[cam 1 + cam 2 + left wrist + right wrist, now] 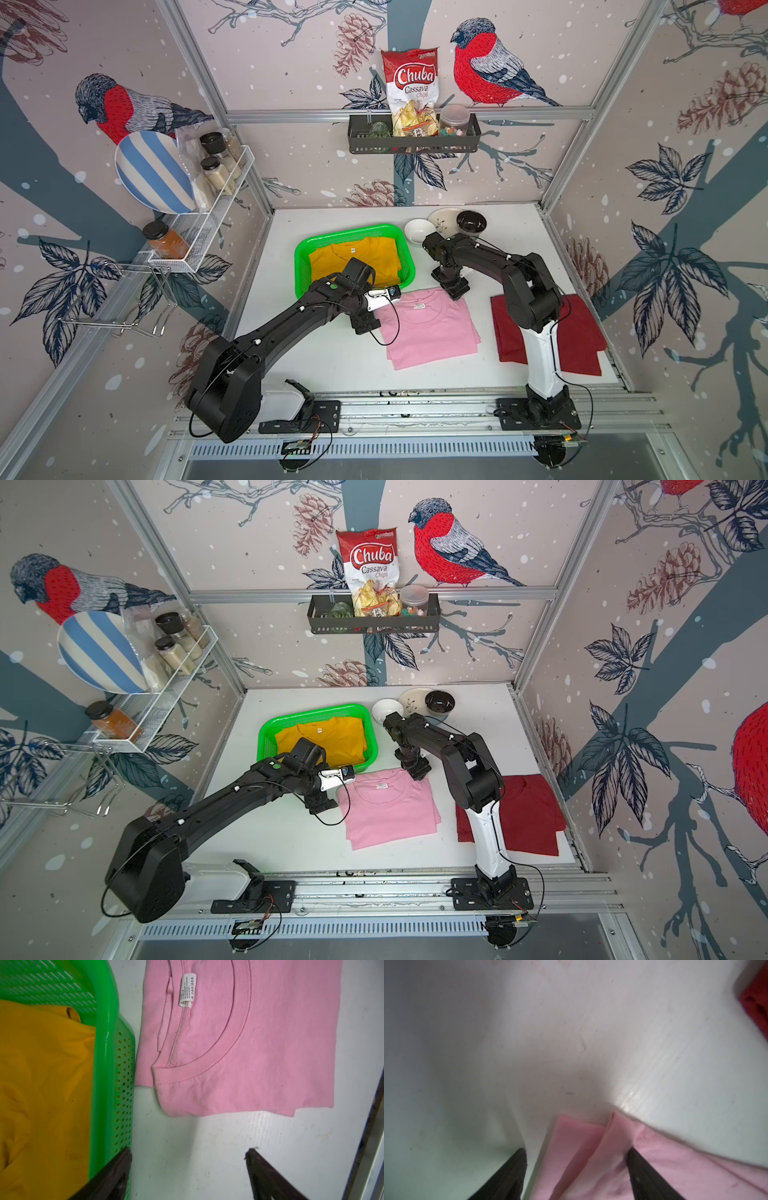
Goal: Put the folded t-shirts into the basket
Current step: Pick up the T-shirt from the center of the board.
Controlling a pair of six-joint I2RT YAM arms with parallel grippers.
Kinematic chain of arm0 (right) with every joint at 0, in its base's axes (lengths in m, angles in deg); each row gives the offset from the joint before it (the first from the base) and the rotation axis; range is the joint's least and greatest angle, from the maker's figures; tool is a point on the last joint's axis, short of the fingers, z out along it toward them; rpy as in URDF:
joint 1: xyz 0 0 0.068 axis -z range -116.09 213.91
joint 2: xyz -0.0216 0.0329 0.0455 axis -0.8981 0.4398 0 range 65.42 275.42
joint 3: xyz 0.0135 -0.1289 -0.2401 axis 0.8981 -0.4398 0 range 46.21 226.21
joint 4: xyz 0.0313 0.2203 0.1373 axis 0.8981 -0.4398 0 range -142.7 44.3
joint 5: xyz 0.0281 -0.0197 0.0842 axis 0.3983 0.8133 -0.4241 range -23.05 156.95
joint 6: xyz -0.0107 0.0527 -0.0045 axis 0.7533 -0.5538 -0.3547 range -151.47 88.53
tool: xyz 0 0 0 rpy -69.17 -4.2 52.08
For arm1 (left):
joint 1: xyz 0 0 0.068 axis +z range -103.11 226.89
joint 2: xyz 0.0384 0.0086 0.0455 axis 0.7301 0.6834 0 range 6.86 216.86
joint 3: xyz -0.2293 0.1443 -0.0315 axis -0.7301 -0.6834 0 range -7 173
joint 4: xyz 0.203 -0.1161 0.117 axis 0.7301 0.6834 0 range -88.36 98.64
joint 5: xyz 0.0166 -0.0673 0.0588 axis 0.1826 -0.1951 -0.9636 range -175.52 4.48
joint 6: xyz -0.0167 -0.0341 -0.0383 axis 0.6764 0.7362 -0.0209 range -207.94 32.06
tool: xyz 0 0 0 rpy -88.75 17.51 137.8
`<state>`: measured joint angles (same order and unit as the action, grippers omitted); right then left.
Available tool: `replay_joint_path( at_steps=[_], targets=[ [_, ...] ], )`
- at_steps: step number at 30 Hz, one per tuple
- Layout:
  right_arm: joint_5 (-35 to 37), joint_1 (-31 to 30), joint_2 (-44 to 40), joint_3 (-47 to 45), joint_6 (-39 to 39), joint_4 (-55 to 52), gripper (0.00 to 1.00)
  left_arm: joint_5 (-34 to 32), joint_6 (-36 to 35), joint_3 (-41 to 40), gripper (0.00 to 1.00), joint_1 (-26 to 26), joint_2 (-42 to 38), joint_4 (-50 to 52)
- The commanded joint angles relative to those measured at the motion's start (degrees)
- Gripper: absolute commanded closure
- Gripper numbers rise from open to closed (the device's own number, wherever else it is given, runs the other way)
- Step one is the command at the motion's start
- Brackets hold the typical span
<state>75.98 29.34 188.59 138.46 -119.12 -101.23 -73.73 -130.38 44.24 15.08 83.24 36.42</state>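
Pincers both spread wide, nothing held. Left pincer [189, 1151] hangs over bare table [291, 1136]. Right pincer [576, 1151] sits astride folded corner of pink t-shirt [675, 1167], not closed on it. Pink t-shirt lies flat on table between pincers. Just beside left pincer: basket [108, 1043], holding yellow t-shirt [41, 1084] only. Beyond right pincer: dark red t-shirt [582, 332] on table, partly under right arm. Judged one of three done, two left.
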Motion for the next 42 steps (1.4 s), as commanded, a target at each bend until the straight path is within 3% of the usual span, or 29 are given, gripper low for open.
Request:
replay_joint_path(
  at_steps=[1, 4, 7, 10, 13, 17, 23, 28, 35, 42],
  targets=[
    [0.6, 0.3, 1.2, -1.2, -1.4, -1.5, 0.28, 0.6, -0.3, -0.1, 0.15, -0.2, 0.0, -2.0],
    [1.1, 0.7, 0.2, -6.0, 0.8, 0.4, 0.40, 0.6, -0.3, 0.1, 0.15, -0.1, 0.3, -1.9],
    [1.4, 0.4, -2.0, -12.0, 2.9, 2.7, 0.58, 0.6, -0.4, 0.7, 0.16, -0.4, 1.1, -1.8],
    [1.9, 0.1, -5.6, -18.5, 3.6, 4.0, 0.69, -1.4, -2.3, 1.8, 0.17, -2.7, 2.6, -1.1],
    [2.2, 0.6, -11.9, -25.7, 5.0, 7.8, 0.68, -0.7, -3.4, 4.9, 0.17, -4.7, 5.3, 0.5],
    [5.8, 1.3, -18.4, -28.7, 7.1, 8.1, 0.64, 1.4, -3.8, 10.5, 0.17, -6.2, 9.4, 2.3],
    [6.0, 7.5, -24.8, -34.1, 10.5, 8.8, 0.73, 9.1, -4.2, 21.1, 0.16, -6.4, 17.8, 2.5],
    [2.1, 10.0, -30.1, -38.5, 17.0, 16.0, 0.96, 15.5, -8.2, 34.0, 0.17, -6.8, 27.8, 5.5],
    [-3.8, 10.8, -36.8, -44.0, 21.7, 28.1, 1.00, 23.6, -18.9, 48.7, 0.20, -6.9, 40.2, 15.0],
    [-3.4, 11.2, -43.1, -48.0, 22.8, 33.4, 1.00, 22.3, -24.0, 53.2, 0.16, -6.9, 46.5, 16.8]
  ],
)
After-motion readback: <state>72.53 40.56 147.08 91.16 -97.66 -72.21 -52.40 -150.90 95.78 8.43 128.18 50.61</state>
